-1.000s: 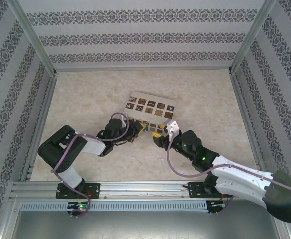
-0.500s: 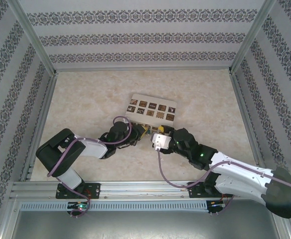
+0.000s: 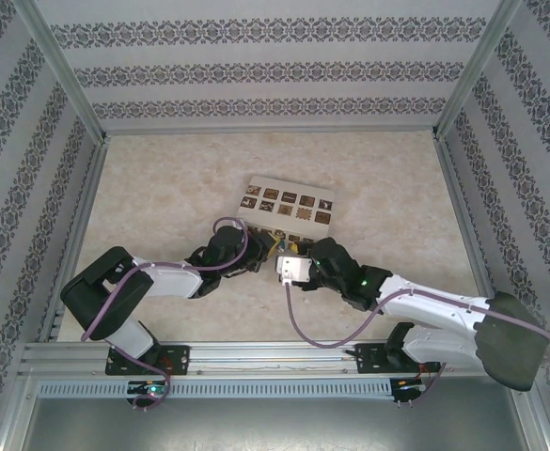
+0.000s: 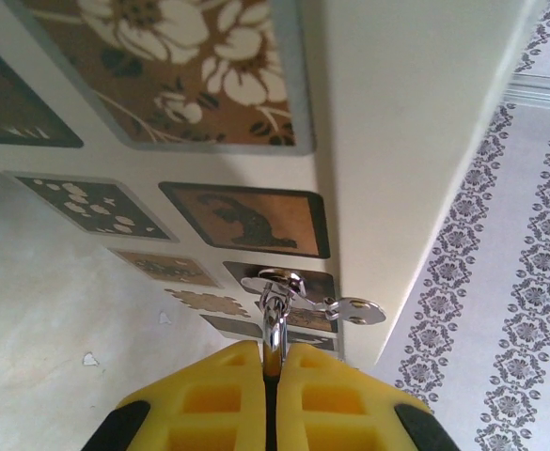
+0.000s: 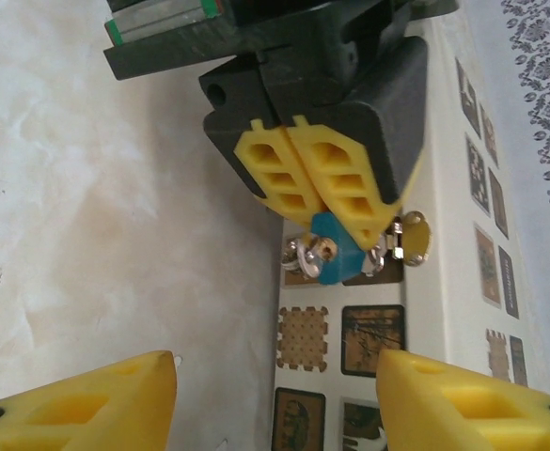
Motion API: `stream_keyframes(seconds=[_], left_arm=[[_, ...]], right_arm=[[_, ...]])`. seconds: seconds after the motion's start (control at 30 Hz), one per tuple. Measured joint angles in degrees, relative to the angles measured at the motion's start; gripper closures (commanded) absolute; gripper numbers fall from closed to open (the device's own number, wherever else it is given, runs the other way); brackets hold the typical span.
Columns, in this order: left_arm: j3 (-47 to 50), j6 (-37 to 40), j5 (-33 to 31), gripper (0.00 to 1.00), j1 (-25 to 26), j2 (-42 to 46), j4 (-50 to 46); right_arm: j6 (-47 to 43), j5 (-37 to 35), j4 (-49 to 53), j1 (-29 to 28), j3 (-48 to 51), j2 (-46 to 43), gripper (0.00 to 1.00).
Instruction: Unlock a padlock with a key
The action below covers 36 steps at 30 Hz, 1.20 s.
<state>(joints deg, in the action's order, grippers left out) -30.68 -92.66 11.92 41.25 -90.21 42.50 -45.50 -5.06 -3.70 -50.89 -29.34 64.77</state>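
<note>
The padlock (image 5: 336, 261) is off the table (image 3: 162, 188), pinched by its teal body at the very tips of the left gripper (image 5: 323, 218), whose yellow fingers (image 5: 284, 174) are pressed together on it. It hangs right at the near edge of the cream box (image 3: 289, 202), which lies around the middle of the surface; whether lock and box touch I cannot tell. From the left wrist, the silvery shackle (image 4: 273, 287) pokes out past the clamped tips, in front of the box's brown picture tiles. The box's latch sticks out sideways just beside the shackle, its rounded plate (image 5: 414, 237) against the box's face. The right gripper (image 5: 275, 362) faces the lock from close by, its jaws spread wide with nothing between them.
</note>
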Motion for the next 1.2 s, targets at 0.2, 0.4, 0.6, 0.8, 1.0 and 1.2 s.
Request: stream_keyframes(seconds=[0.2, 0.4, 0.6, 0.8, 1.0, 1.2], left_arm=[[0.00, -0.46, 0.00, 1.00, 0.00, 0.15, -0.76], [0.00, -0.66, 0.00, 1.00, 0.00, 0.24, -1.03], [0.00, -0.85, 0.00, 1.00, 0.02, 0.24, -1.03], [0.00, -0.85, 0.00, 1.00, 0.02, 0.28, -1.01], [0.00, -0.85, 0.00, 1.00, 0.02, 0.28, -1.03], [0.00, -0.85, 0.00, 1.00, 0.02, 0.28, -1.03]], right_arm=[[0.74, 0.26, -3.21, 0.02, -0.96, 2.97, 0.60], [1.70, 0.39, -5.62, 0.02, -1.95, 5.55, 0.67], [2.12, 0.39, -7.13, 0.02, -2.71, 7.28, 0.70], [2.27, 0.35, -8.00, 0.02, -2.91, 8.66, 0.73], [2.49, 0.13, -8.90, 0.02, -2.91, 9.40, 0.76], [3.34, -0.31, -9.44, 0.02, -2.91, 10.43, 0.78]])
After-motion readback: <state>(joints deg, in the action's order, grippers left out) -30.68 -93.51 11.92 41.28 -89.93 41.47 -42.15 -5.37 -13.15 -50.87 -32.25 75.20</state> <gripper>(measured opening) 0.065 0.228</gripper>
